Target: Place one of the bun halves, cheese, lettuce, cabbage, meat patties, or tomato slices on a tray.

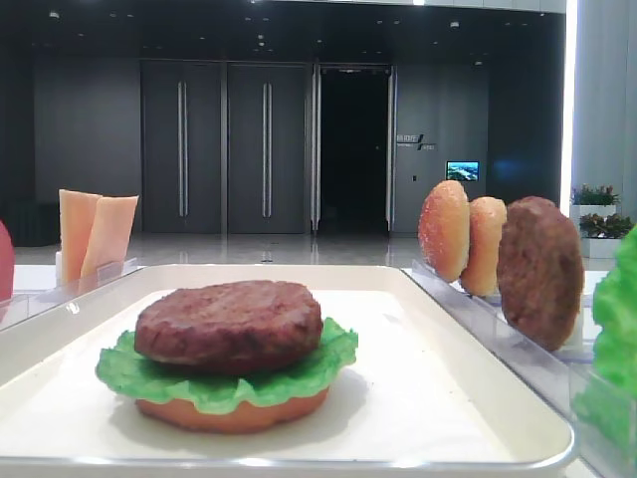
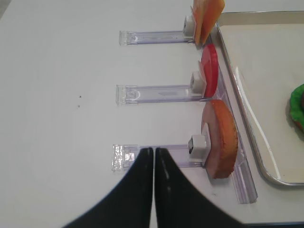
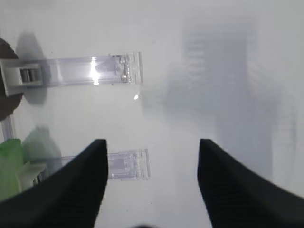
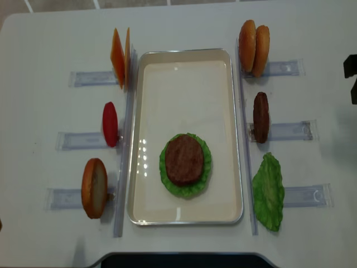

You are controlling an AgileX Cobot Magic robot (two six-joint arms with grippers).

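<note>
The tray point(image 4: 146, 111) lies at the middle of the white table point(image 4: 44, 44), its long axis running near to far. In its near half sits a stack: a bun half point(image 1: 234, 413) at the bottom, mostly covered, a lettuce point(image 4: 203, 167) leaf over it, and a meat patty point(image 4: 184, 159) lying flat on top.

Clear racks point(image 4: 83, 78) flank the tray, with food standing on edge. Right of the tray, from far to near: two bun halves point(image 4: 253, 48) side by side, a second meat patty point(image 4: 260, 117), and another lettuce leaf point(image 4: 268, 191), its long axis near to far. Left of the tray, from far to near: cheese point(image 4: 120, 57) slices, a tomato slice point(image 4: 110, 124) and one more bun half point(image 4: 94, 187).

In the low front view the tomato and the right-hand lettuce are cut off at the frame edges. In the overhead view only a dark sliver shows at the right edge; what it is cannot be told.

The right gripper point(image 3: 152, 180) stands with jaws wide apart, holding nothing, over bare table and rack ends. The left gripper point(image 2: 154, 164) has its fingers pressed together with nothing between them, above the table well left of the near left bun half.
</note>
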